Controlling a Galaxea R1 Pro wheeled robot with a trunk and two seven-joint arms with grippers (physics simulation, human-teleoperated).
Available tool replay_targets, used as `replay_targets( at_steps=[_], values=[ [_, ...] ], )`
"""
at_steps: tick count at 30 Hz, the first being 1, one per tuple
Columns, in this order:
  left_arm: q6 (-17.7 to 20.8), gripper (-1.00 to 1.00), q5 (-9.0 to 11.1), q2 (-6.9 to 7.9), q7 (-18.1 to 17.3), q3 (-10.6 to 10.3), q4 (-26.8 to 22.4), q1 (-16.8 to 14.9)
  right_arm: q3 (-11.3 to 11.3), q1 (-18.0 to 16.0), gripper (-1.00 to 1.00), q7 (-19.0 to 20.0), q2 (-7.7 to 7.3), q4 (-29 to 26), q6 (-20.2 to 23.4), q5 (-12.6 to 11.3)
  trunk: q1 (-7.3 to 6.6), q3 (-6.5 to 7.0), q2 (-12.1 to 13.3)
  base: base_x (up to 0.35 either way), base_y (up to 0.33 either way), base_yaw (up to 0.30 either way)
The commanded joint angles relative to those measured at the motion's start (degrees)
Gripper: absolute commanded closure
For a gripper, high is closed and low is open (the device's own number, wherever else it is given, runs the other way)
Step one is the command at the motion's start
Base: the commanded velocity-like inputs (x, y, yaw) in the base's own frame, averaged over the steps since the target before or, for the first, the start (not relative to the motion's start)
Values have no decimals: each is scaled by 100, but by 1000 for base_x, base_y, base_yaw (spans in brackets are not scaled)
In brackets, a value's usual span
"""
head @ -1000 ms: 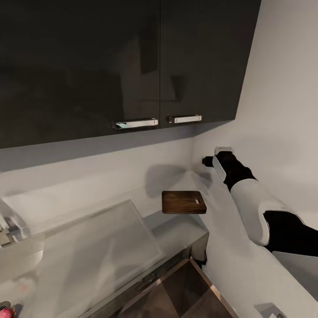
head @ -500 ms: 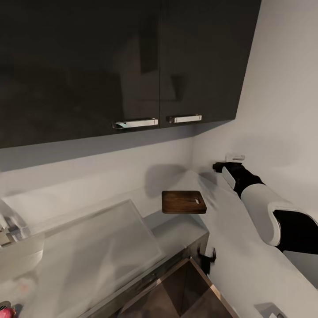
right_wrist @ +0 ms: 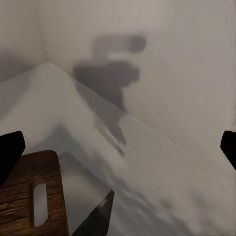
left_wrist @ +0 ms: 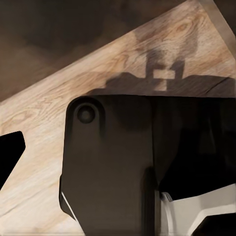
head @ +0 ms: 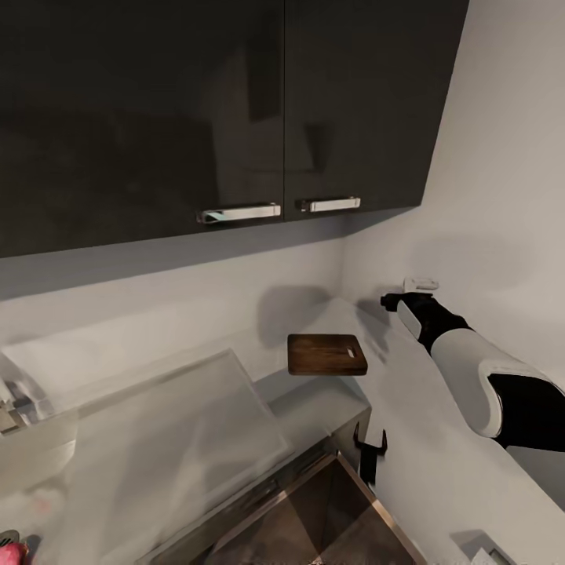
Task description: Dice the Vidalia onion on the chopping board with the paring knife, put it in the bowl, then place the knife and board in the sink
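The dark brown chopping board (head: pixel 327 355) lies on the grey countertop (head: pixel 314 404) near the wall corner, and its slot hole shows on the chopping board (right_wrist: pixel 29 206) in the right wrist view. My right gripper (head: pixel 390 300) hovers just right of it, above the counter, open and empty. A dark pointed shape (right_wrist: pixel 100 216) lies beside the board; I cannot tell whether it is the paring knife. The sink's drainboard (head: pixel 157 439) stretches left. A pinkish-red bit (head: pixel 17 549), perhaps the Vidalia onion, is cut off at the corner. My left gripper (head: pixel 369 451) hangs low by the counter's end, open. The bowl is out of view.
Glossy black upper cabinets (head: pixel 235 110) with chrome handles (head: pixel 239 212) hang over the counter. Grey walls (head: pixel 502 196) close the corner behind and to the right of the board. Light wood floor (left_wrist: pixel 44 123) and my dark base (left_wrist: pixel 113 167) lie under the left arm.
The right gripper has drawn back to the right, away from the wall corner. The left gripper has come into view by the counter's end. The camera tilted slightly.
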Motion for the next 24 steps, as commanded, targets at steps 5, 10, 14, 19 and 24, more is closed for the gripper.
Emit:
replay_targets(
  at_steps=[5,10,14,19,24],
  values=[
    [-6,-100,7,1,-3,-6,-8,1,-29,-3,-100,-9,3,-1,25,3,4,-59,-13,0,0,0],
    [-6,-100,7,1,-3,-6,-4,1,-29,-3,-100,-9,3,0,25,3,4,-106,-13,0,0,0],
    [-6,-100,7,1,-3,-6,1,1,-29,-3,-100,-9,3,0,25,3,4,-144,-13,0,0,0],
    [-6,-100,7,1,-3,-6,7,1,-29,-3,-100,-9,3,38,25,0,4,-191,-13,0,0,0],
    [1,-100,7,1,-3,-6,46,1,-23,-3,-100,3,3,51,26,-5,4,-238,-13,0,0,0]
  ],
)
